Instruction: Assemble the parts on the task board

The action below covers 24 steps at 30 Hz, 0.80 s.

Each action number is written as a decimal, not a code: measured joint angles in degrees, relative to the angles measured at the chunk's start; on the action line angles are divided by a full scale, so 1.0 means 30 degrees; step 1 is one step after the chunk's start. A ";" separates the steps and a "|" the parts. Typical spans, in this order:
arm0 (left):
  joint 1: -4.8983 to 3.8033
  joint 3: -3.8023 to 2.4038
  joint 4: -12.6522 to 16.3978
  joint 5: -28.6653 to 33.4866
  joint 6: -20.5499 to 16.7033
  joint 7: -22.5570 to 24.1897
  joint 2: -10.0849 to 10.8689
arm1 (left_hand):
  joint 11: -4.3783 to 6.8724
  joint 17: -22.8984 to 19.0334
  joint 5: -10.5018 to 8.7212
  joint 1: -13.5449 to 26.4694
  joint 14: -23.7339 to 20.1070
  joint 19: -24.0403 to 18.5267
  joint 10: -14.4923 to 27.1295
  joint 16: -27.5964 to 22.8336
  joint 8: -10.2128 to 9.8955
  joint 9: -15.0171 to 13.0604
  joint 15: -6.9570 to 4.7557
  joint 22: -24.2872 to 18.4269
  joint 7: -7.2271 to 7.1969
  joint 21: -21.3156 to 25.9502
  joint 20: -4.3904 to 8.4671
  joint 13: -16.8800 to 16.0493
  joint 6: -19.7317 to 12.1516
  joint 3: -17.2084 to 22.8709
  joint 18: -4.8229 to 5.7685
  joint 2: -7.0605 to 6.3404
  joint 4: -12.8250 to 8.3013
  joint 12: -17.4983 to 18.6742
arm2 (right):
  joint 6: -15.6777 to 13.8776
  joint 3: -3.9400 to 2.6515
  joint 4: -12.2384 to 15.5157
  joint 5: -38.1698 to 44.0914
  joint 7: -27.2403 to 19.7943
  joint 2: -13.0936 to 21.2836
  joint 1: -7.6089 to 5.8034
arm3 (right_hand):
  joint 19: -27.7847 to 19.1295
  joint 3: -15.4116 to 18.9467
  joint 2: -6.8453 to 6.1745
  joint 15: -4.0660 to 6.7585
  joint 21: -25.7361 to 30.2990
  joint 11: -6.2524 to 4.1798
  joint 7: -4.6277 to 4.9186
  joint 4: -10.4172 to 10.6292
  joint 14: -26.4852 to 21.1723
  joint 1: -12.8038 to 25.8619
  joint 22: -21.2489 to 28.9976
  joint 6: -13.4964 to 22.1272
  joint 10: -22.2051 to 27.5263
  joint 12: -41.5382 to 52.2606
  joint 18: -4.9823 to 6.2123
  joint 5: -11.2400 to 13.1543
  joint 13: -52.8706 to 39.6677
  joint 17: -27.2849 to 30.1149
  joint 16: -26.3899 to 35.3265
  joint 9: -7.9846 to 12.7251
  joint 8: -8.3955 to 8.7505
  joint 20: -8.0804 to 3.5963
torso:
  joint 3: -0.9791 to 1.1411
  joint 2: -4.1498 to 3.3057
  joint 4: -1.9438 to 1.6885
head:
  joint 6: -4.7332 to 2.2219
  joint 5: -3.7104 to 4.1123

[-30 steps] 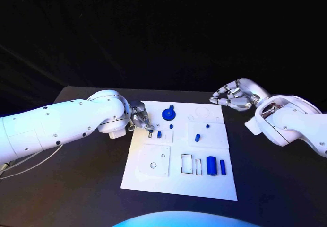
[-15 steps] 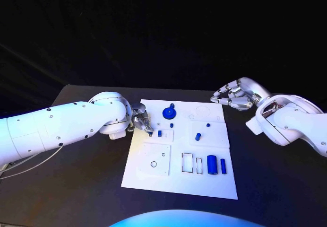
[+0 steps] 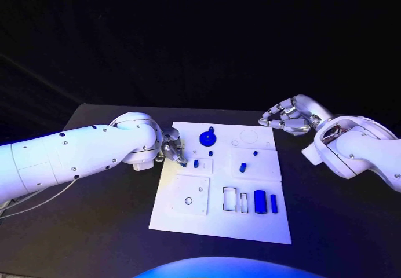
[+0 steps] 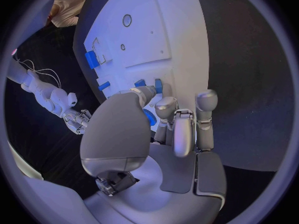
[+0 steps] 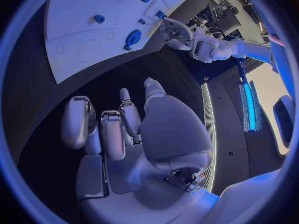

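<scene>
A flat white rectangular task board lies on the plain black bench. Small blue plastic parts sit on the board, among them a round blue disc, and both silver metal hands come off glossy white arms.

no readable text, labels, brands, numbers or signs anywhere: none on the task board, none on the blue parts, none on the worktop.
</scene>
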<state>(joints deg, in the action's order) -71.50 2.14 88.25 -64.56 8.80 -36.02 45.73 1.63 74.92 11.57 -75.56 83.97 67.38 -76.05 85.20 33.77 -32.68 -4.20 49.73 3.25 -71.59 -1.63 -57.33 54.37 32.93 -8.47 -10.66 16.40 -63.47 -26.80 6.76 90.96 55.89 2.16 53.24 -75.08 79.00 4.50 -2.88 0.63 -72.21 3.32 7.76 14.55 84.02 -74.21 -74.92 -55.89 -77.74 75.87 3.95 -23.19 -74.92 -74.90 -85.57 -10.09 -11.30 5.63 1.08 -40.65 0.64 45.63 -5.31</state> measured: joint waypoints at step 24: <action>-0.0006 -0.0005 -0.0103 -0.0357 0.0337 -0.0071 -0.0220 | 0.0060 -0.0005 0.0024 0.0248 0.0066 0.0065 -0.0065 0.0000 0.0048 -0.0021 -0.0065 0.0050 0.0002 -0.0099 -0.0068 -0.0136 0.0003 0.0367 -0.0001 -0.0246 -0.0262 -0.0075 | 0.0001 0.0005 0.0018 0.0003 0.0003 0.0023 0.0000 | 0.0000 -0.0001 -0.0001 0.0000 0.0000 0.0000 0.0000 -0.0001 0.0000 0.0000 0.0004 0.0000 0.0001 0.0000 -0.0001 0.0000 0.0003 -0.0005 0.0000 0.0000 0.0002 0.0000 | 0.0004 -0.0016 0.0011 | 0.0075 -0.0016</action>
<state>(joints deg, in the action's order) -71.52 2.13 87.94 -65.64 9.81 -36.23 45.07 1.81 74.91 11.64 -74.81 84.17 67.58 -76.25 85.20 33.91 -32.75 -4.39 49.88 3.25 -71.89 -1.84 -57.74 54.38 34.03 -8.47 -11.40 15.62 -63.70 -26.80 6.78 91.02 55.90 2.17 53.31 -75.08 79.00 4.50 -2.88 0.63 -72.21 3.33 7.76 14.55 84.02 -74.21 -74.90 -55.89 -77.74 75.87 3.95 -23.19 -74.91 -74.92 -85.57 -10.09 -11.30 5.63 1.09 -40.70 0.68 45.86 -5.36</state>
